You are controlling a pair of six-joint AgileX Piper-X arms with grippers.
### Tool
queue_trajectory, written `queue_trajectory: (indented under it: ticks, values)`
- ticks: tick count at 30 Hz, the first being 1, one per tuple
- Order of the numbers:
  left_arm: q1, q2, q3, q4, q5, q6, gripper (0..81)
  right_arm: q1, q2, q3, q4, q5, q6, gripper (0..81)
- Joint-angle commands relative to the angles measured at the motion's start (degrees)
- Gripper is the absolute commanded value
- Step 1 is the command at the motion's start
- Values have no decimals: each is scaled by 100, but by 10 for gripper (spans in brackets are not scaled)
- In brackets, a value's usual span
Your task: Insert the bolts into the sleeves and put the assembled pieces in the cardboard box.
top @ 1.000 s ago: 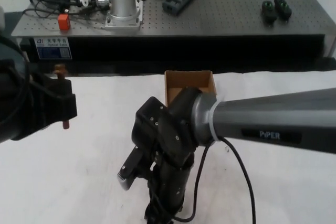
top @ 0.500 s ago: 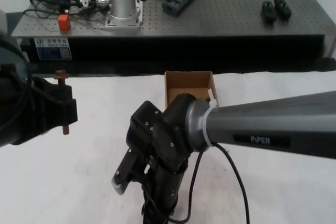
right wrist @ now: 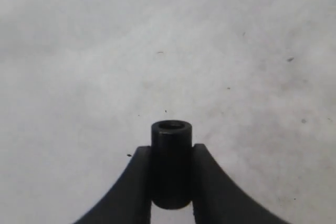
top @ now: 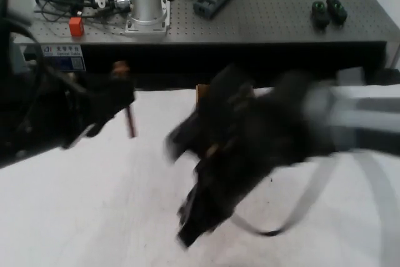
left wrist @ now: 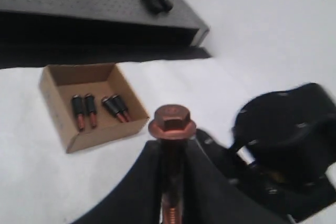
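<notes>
Copper bolt was gripped head up between the left gripper fingers above the white-covered bench, black sleeve sat pinched in the right gripper, cardboard box stood near the bench's far edge, four assembled pieces lay inside.

The left arm is mostly black. The right arm has a grey tubular forearm, a pale wrist band and a cable looping below. Left tool and right tool have smooth, curved black fingers.
</notes>
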Motion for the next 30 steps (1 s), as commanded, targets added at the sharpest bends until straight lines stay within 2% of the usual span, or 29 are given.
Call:
queue_trajectory:
  ticks: [1, 5, 8, 10, 15, 19, 30]
  values:
    - [3, 623, 483, -2265, 699, -1272, 7, -183, -1072, 748, -557, -362, 543, 55]
    - [-51, 1184, 564, -3328, 1155, -1835, 7, -243, -2276, 1634, -1279, -1116, 999, 55]
    - [-215, 1517, 564, -3833, 1406, -2093, 7, -178, -2772, 2040, -2157, -1316, 1586, 55]
    - [-392, 1653, 564, -4055, 1473, -2207, 7, -176, -2817, 2155, -2551, -1343, 1946, 55]
    - [-704, 1761, 564, -4138, 1477, -2156, 7, -176, -2624, 2154, -2973, -1438, 2081, 55]
    - [-723, 1761, 564, -4138, 1477, -2034, 7, -176, -2595, 2136, -3273, -1452, 2226, 55]
    - [-723, 1761, 564, -4138, 1632, -2006, 7, -203, -2565, 2112, -3271, -940, 2387, 55]
